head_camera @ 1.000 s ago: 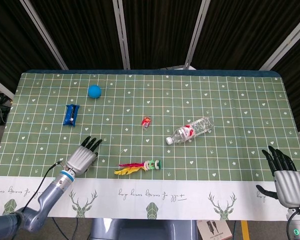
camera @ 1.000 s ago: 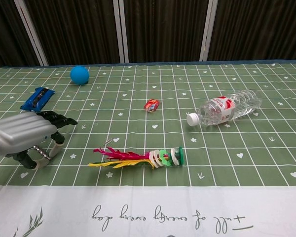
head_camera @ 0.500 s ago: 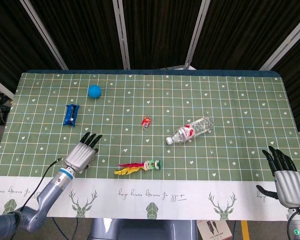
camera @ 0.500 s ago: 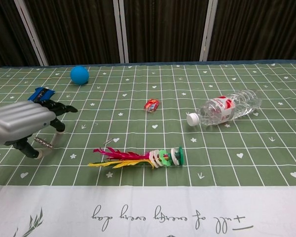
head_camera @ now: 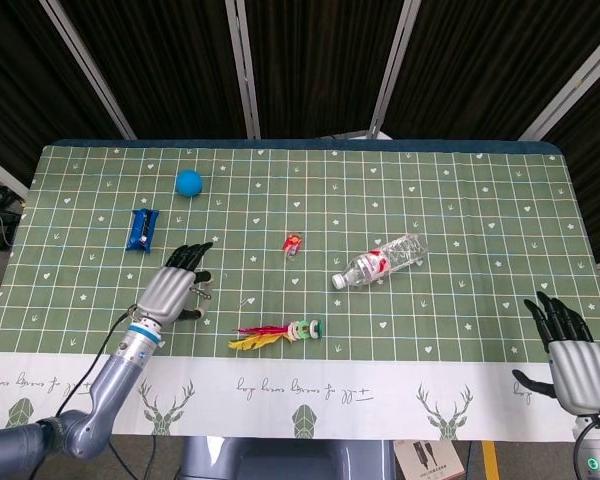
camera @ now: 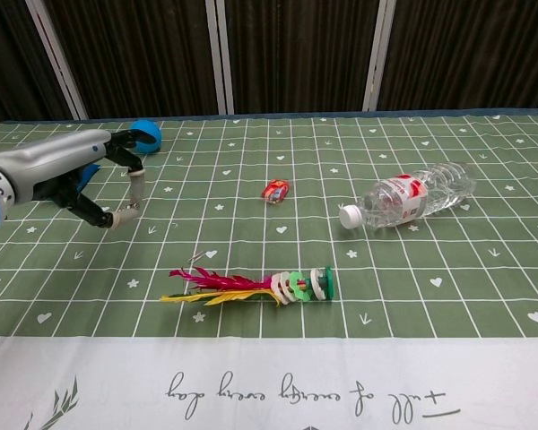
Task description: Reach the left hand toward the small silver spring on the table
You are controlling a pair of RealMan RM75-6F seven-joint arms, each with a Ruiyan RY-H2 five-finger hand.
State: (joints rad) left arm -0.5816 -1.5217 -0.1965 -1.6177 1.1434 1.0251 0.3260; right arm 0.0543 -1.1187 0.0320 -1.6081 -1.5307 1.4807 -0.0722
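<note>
Head view: the spring [head_camera: 246, 299] is a faint sliver on the desk [head_camera: 460, 200], just behind the feather toy [head_camera: 276, 331]. The left hand [head_camera: 172, 288] hovers beside it, fingers apart, a small silvery thing between them. The right hand [head_camera: 570, 362] is open too.

Chest view: the spring [camera: 195, 260] looks tiny, light and springy, likely to skid; pinch its middle.

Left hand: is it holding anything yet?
Yes, the left hand hangs above the table with fingers apart and a small silvery thing between them.
</note>
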